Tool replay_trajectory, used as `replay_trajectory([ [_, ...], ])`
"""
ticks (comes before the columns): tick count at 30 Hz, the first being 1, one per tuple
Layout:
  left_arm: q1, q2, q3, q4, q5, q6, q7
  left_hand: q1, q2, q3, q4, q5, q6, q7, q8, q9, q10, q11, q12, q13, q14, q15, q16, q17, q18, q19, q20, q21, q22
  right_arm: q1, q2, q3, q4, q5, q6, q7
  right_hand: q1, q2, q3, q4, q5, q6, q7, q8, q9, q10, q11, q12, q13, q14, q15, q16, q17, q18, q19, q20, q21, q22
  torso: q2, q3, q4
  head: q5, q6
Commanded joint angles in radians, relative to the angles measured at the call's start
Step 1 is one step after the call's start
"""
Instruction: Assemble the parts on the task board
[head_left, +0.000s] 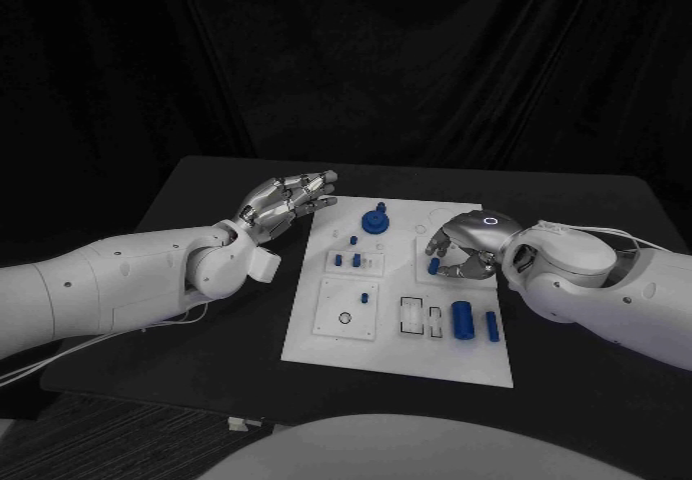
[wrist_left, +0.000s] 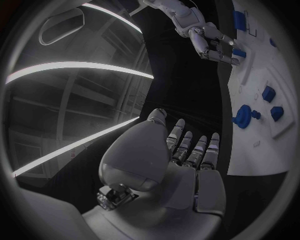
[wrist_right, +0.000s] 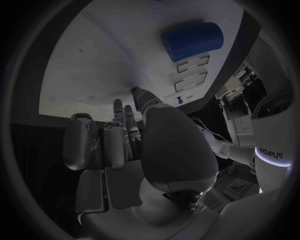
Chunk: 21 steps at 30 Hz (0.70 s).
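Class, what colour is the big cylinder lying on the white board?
Blue; the cylinder shows best in the right wrist view.

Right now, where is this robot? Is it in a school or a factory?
Probably a robot test lab, not a factory. A black table stands before dark curtains, holding only a white task board with small blue parts for practice.

Left hand (wrist_left: 187, 165) open — beside task board (wrist_left: 250, 150).

Readable lettering: one mirrored brand mark.
Reads "Sharpa", reversed, printed in dark letters on the white body shell (wrist_right: 273, 150), above a glowing band; nothing legible on the task board (head_left: 335, 340).
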<state>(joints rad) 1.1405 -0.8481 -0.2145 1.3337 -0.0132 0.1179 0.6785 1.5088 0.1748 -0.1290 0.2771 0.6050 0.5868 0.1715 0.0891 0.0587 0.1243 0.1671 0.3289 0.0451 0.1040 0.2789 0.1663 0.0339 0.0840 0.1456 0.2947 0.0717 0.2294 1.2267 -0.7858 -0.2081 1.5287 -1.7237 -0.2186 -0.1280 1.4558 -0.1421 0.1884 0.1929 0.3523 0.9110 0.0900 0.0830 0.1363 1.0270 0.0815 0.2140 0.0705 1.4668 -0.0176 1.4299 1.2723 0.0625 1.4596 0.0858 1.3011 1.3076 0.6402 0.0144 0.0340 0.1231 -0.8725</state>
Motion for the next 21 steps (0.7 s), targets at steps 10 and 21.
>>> replay_trajectory([
  [10,-0.004,0.004,0.001,-0.001,0.006,0.017,0.042,0.014,-0.001,0.010,0.000,0.006,0.018,0.027,0.007,0.002,0.013,0.013,0.017,0.003,-0.001,0.004,0.006,0.000,-0.009,-0.005,-0.001,-0.005,-0.002,-0.009,0.017,0.001,-0.013,0.015,-0.019,0.034,0.004,-0.012,0.039,-0.003,-0.011,0.036,0.011,0.022,0.015,0.049,-0.009,0.001,0.005,0.049,-0.005,0.006,0.003,-0.003,0.018,-0.003,-0.003,0.185,0.000,0.0000,-0.0002,0.000,0.000],
  [21,-0.005,0.005,0.001,-0.003,0.006,0.020,0.038,0.015,-0.001,0.011,0.000,0.007,0.020,0.028,0.008,0.003,0.014,0.014,0.019,0.003,0.000,0.003,0.006,0.000,-0.009,-0.005,-0.001,-0.005,-0.002,-0.015,0.027,0.001,-0.019,0.020,0.006,0.054,0.004,-0.019,0.050,-0.010,-0.031,0.047,0.003,0.035,0.025,0.059,-0.015,0.006,0.012,0.049,-0.017,0.006,0.001,-0.002,0.017,-0.012,-0.004,0.184,0.000,0.0001,-0.0001,0.000,0.000],
])
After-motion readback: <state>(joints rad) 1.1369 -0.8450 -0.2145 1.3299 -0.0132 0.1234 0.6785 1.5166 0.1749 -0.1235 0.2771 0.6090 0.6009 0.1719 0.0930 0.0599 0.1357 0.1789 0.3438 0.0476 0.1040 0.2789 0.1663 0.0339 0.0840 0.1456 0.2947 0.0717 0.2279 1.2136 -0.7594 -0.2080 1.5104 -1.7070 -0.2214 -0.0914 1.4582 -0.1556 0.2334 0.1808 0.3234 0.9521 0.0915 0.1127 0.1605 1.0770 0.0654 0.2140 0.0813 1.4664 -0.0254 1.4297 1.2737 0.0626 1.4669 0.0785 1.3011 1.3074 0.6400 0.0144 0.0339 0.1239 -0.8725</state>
